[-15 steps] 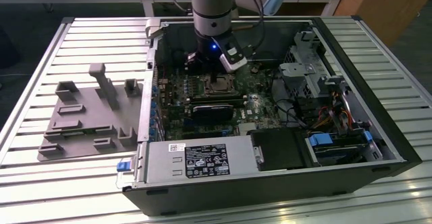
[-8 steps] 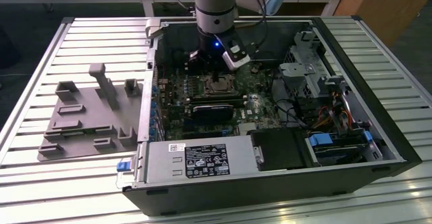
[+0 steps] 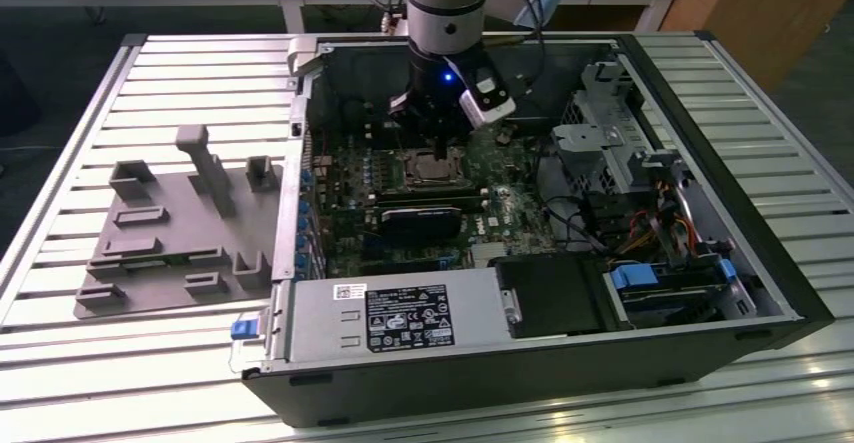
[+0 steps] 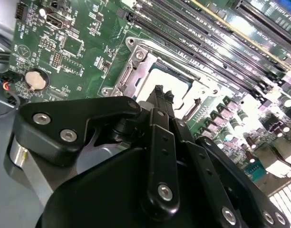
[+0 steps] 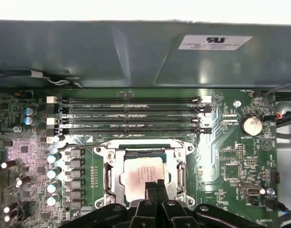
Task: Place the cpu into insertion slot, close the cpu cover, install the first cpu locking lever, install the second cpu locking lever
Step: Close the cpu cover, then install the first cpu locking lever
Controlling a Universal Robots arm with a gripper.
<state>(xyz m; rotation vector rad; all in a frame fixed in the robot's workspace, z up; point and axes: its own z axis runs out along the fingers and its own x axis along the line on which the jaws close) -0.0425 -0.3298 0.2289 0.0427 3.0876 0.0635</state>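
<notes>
Silver-grey cpu [image 5: 138, 172]: square, so no long axis; lies flat, metal top up, sides parallel to the memory slots [image 5: 131, 114].
Finish: dull metal with a faint pinkish sheen at the centre.
Seat: inside the insertion slot [image 5: 190, 148] on the green motherboard [image 5: 231, 161], framed by the silver cpu cover [image 5: 112, 167] lying flat around it.
End effector [image 5: 155, 184]: black fingers pressed together, nothing between them; tips over the cpu's edge farthest from the memory slots; contact cannot be told.

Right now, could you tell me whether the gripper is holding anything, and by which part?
Nothing is held: the gripper is shut and empty, its fingers over the cpu.
</notes>
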